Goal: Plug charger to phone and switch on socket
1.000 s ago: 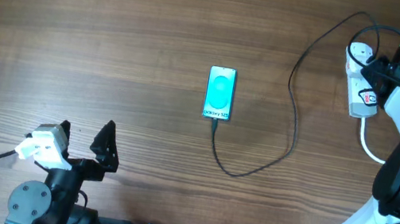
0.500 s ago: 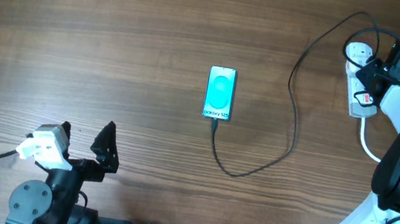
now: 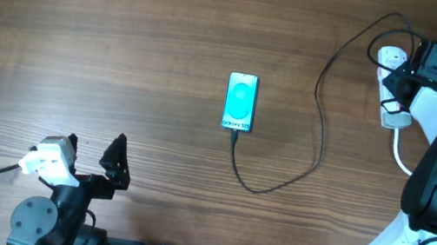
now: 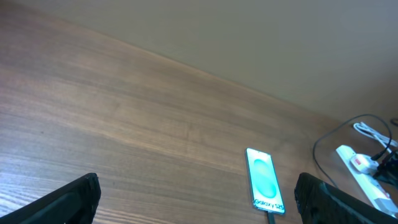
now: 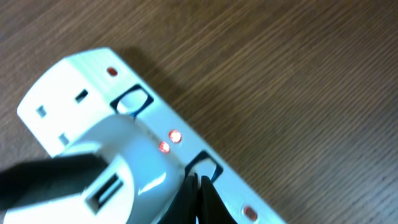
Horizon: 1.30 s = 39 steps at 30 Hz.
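Left pincer [image 3: 91, 146]: jaws wide apart, empty, near desk's front-left corner.
Phone [image 3: 240, 101]: mid-desk, screen lit. Charger [image 3: 321, 143] plug appears seated in its near end.
Right pincer [image 5: 198, 190]: tips together, has slid along the socket [image 5: 62, 74] slightly toward its near end, now at a rocker switch. Red lamp [image 5: 175, 135] glows beside it, so switch-on is likely done.
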Each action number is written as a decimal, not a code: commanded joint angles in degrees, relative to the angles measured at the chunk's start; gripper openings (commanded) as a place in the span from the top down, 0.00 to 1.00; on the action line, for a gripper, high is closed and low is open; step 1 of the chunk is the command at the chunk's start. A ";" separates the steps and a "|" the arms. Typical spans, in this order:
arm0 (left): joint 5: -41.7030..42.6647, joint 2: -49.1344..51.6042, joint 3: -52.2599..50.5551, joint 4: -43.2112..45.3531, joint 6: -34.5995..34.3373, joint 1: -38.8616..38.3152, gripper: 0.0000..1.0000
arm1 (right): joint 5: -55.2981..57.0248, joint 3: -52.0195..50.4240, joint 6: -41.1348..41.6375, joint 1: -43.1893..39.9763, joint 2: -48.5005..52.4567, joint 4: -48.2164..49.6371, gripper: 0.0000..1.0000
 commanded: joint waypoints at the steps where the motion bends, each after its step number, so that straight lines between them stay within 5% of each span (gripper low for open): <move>1: -0.35 -0.37 -0.79 -0.76 0.31 0.31 0.00 | -8.07 -1.36 0.44 3.74 -0.20 -4.39 0.96; 10: -0.35 -0.37 -0.79 -0.85 0.33 0.31 0.00 | 10.64 -1.36 9.22 3.69 -17.42 -24.63 0.96; 16: -0.35 -0.37 -0.79 -0.85 0.31 0.31 0.00 | 0.48 -1.36 -0.48 4.09 -30.38 -34.60 0.95; 21: -0.35 -0.37 -0.79 -0.85 0.31 0.31 0.00 | -14.47 -1.36 -4.90 4.09 -54.90 -45.53 0.95; 23: -0.35 -0.37 -0.79 -0.85 0.31 0.31 0.00 | -15.13 -1.36 -4.79 4.09 -61.64 -48.43 0.79; 24: -0.35 -0.37 -0.79 -0.85 0.31 0.31 0.00 | -15.15 -1.36 -4.09 4.09 -64.89 -49.68 0.56; 25: -0.35 -0.37 -0.79 -0.85 0.31 0.31 0.00 | -15.13 -1.36 -3.39 4.09 -68.98 -51.30 0.01; 32: -0.35 -0.37 -0.79 -0.85 0.31 0.31 0.00 | -14.12 -1.36 -2.36 4.07 -85.72 -57.35 0.01; 39: -0.35 -0.37 -0.79 -0.85 0.31 0.31 0.00 | -12.00 -1.36 -2.75 4.07 -88.48 -67.30 0.01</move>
